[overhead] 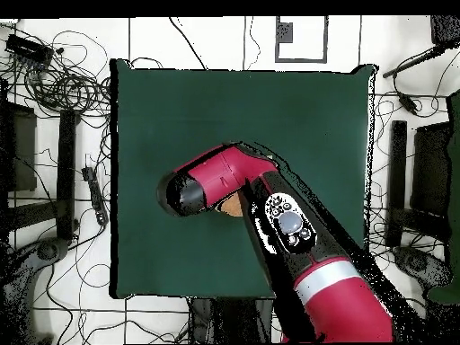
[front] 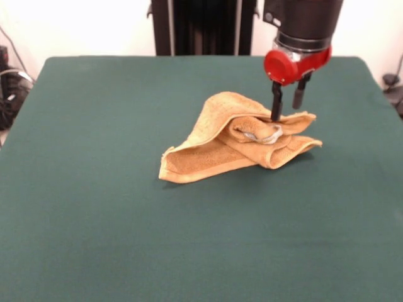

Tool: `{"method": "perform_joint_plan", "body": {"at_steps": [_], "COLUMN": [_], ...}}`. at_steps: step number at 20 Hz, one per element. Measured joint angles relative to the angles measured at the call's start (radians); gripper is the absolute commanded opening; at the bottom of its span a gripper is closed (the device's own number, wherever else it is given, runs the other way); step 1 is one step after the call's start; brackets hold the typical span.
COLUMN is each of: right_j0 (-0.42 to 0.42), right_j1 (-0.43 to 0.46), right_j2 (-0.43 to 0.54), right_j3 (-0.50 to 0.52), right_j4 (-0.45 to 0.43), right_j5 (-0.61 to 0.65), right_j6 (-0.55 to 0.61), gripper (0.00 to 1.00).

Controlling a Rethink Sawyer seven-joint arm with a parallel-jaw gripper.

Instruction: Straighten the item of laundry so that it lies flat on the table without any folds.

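Barely begun: towel (front: 236, 139) bunched and folded mid-frame on surface (front: 94, 207), tool (front: 286, 107) spread open, fingers still above its top folds, flattening all ahead.

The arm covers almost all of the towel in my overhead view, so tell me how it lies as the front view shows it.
Observer: The towel is bunched in a heap, folded over itself, not flat on the table.
Operator: Report the pincer.
Observer: The pincer is open and above the heap; neither finger is in a fold yet.
Operator: Say whether the tag shows.
Observer: A small grey tag peeks out of the fold just below one finger.
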State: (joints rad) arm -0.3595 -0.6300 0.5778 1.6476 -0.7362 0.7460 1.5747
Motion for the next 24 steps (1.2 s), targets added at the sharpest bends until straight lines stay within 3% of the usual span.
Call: {"method": "perform_joint_plan", "body": {"at_steps": [24], "right_j0": [0.011], "right_j1": [0.128], "right_j2": [0.0], "right_j3": [-0.001], "right_j4": [-0.097], "right_j5": [-0.001], "right_j6": [0.0], "gripper": [1.0]}}
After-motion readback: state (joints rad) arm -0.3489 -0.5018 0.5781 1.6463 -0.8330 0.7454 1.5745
